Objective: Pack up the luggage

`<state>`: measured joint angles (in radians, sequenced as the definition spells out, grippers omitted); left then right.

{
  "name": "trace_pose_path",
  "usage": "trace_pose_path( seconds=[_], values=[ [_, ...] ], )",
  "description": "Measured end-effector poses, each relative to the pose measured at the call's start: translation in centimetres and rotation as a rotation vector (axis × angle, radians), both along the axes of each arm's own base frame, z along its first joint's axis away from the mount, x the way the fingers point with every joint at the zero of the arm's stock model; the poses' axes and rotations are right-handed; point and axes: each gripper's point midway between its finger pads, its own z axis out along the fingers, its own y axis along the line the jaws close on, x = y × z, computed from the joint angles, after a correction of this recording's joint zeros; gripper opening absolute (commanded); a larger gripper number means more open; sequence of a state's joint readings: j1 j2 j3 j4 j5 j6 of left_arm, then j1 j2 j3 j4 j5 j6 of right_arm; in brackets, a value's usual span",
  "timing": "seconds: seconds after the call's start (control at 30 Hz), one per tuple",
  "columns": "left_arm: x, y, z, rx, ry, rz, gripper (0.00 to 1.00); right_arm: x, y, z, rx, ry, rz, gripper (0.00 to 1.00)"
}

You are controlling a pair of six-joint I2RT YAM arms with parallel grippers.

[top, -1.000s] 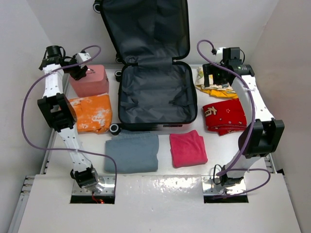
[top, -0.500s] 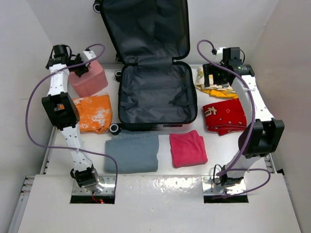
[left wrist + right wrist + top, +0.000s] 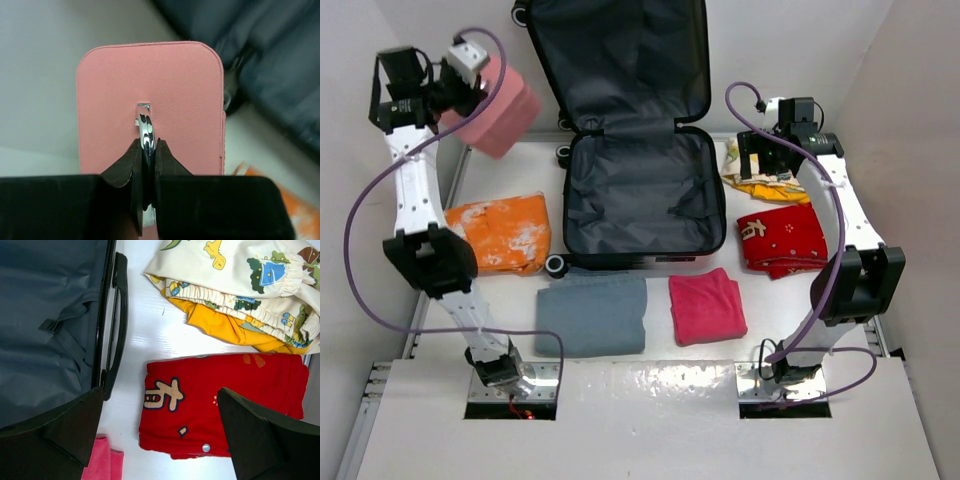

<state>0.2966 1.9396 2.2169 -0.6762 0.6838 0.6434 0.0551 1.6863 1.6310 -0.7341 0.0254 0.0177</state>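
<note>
- The small hard-shell suitcase lies open at the middle back of the white table. Its dark grey fabric-lined base is flat, and its lid stands up against the back wall.
- A black carry handle runs along the base's right edge.
- The left gripper is clamped on a silver metal ring fixed to a pink, rounded-corner leather-look case.
- In the top view that case hangs tilted in the air, left of the lid and clear of the table.
- Below it, a folded orange cloth with white patches lies just left of the base.
- In front of the base lie 2 folded pieces, a grey-blue one and a magenta one, side by side.
- The right gripper hovers with its fingers wide apart and holds nothing.
- Under it is a folded red cloth with a cream character, right of the suitcase.
- Beyond the red cloth lies a cream dinosaur-print garment on a yellow one.
</note>
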Motion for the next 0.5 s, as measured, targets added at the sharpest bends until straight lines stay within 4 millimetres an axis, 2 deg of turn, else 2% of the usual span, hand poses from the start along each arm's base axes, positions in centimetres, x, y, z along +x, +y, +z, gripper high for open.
trace_pose_path(
  seconds=[0.13,0.23,0.3,0.37,0.5],
  values=[
    [-3.9,-6.1,8.6,-0.168,-0.136,-0.063,0.0,-0.1,0.0,0.1,0.001,-0.002,0.0,0.94],
    [-7.7,-11.7,11.8,-0.333,-0.145,-0.155,0.0,-0.4,0.2,0.3,0.012,-0.005,0.0,0.94],
    [-9.2,-14.7,12.2,-0.465,-0.107,-0.207,0.0,-0.5,0.4,0.5,0.028,-0.009,0.003,0.94],
    [-9.7,-16.8,11.6,-0.607,-0.035,-0.239,0.0,-0.5,0.6,0.7,0.042,-0.013,0.005,0.94],
    [-8.4,-19.0,8.3,-0.954,0.176,-0.25,0.0,-0.6,0.9,0.8,0.06,-0.012,0.007,0.94]
  ],
)
